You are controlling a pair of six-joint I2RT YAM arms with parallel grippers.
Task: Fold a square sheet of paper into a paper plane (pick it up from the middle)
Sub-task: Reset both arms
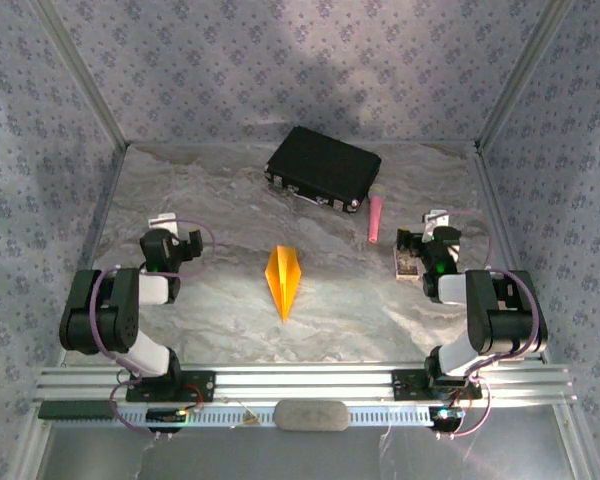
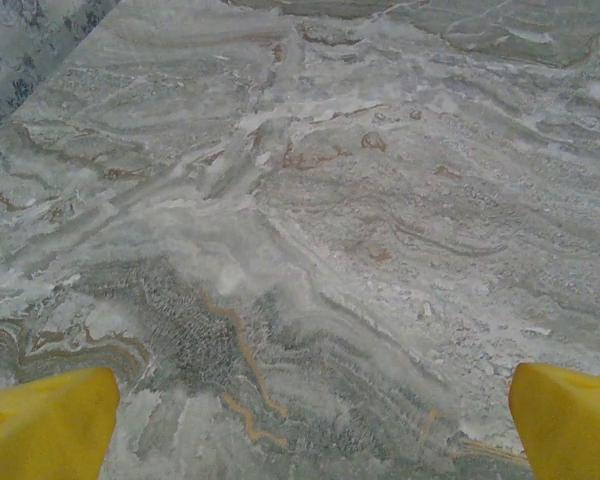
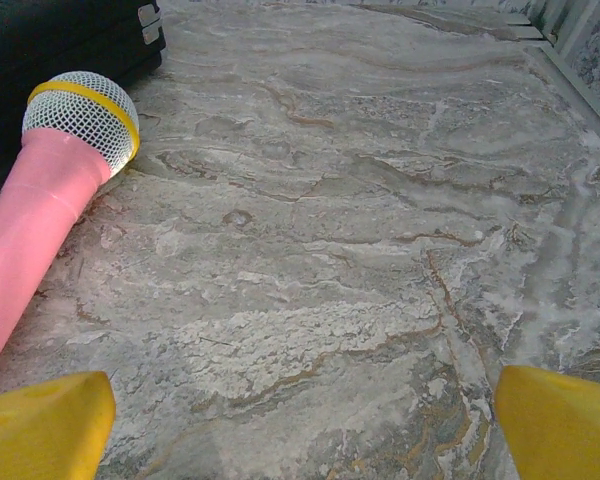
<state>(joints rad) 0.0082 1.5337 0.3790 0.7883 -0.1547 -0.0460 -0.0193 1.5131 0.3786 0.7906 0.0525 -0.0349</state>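
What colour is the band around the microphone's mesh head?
Yellow. The band rings the white head of the pink microphone; right wrist view shows it best.

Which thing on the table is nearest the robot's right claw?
The small picture-printed box, lying right by the right gripper. The orange paper plane sits mid-table, and the black case is farther back.

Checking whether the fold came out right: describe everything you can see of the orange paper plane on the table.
The paper plane is thin orange-yellow paper folded into a slim pointed dart with a crease along its middle. It lies near the middle of the marbled table, its long sharp tip aimed at the near edge. Only the table touches it.
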